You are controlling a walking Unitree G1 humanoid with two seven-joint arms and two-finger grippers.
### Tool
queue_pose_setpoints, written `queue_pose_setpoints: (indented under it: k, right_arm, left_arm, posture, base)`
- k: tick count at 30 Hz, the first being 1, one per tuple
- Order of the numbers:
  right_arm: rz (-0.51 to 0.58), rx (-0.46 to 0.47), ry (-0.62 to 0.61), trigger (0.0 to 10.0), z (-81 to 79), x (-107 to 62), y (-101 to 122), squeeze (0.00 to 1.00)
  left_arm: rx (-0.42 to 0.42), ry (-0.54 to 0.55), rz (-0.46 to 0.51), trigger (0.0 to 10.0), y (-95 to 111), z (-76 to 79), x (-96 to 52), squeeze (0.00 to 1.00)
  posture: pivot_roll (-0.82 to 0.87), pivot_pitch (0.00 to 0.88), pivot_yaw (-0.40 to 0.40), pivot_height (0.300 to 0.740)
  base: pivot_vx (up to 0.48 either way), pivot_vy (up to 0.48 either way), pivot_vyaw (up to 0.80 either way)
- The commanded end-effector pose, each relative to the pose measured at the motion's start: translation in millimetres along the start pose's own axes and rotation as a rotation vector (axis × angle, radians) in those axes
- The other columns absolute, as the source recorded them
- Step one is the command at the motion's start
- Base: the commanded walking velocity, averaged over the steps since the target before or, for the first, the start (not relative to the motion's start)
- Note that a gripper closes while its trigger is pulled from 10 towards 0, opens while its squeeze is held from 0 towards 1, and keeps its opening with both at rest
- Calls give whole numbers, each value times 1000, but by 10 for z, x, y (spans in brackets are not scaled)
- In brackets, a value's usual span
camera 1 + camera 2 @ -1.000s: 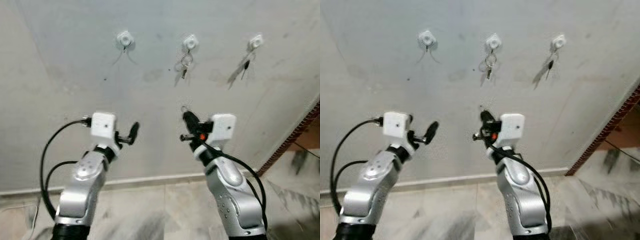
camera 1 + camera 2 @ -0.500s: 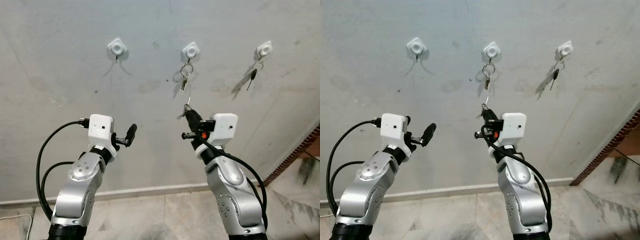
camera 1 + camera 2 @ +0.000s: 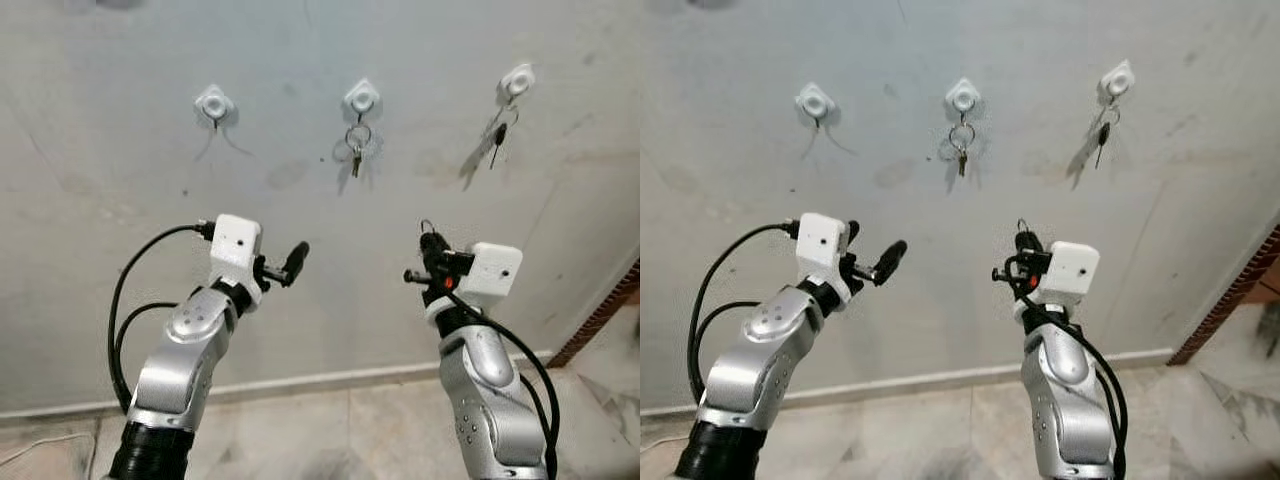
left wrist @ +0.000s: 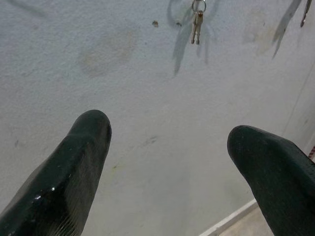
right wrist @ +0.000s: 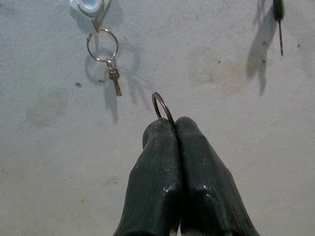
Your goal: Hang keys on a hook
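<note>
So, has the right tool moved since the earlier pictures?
Yes. The right tool, shut on a key ring, was below the middle hook; now it is right of it and lower.

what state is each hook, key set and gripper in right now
left hook: bare, nothing hanging on it
middle hook: holds a ring of keys
right hook: holds a dark key
key ring: pinched in the right gripper, not on a hook
right gripper: fingers shut on the key ring, short of the wall
left gripper: fingers open, holding nothing
</note>
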State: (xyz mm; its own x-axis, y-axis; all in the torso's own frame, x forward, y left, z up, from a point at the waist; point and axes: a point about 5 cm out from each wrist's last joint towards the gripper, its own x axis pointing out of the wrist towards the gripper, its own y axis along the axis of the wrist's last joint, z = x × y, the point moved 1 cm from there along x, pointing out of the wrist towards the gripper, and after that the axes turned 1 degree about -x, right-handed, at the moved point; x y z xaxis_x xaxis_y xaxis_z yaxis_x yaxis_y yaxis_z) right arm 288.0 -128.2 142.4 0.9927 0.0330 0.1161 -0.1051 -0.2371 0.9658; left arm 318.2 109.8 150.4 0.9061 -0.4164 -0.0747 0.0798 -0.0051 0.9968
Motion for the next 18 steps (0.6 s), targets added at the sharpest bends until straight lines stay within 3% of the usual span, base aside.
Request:
queue_pose_setpoints:
  k: [1,10,14,18]
  right_arm:
    - [-5,41,-10,10000,-68,4,-46,0]
    - [9,28,-4,10000,-38,81,-17,0]
    - [4,5,30,10000,-29,100,-10,0]
    - [-1,2,36,10000,-10,107,-15,0]
  left_arm:
    - [17,-12,-2,10000,26,-14,29,0]
    - [1,-7,0,10000,-3,12,36,0]
    - [-28,51,9,10000,-42,-32,-8,0]
    - [-35,77,15,10000,-62,-57,-41,0]
  posture:
    - [165,0,110,740]
    - [170,0,87,740]
    - [184,0,39,740]
    - [192,0,15,740]
  base:
    - [0,0,0]
    - [0,0,0]
    - [0,0,0]
    - [0,0,800]
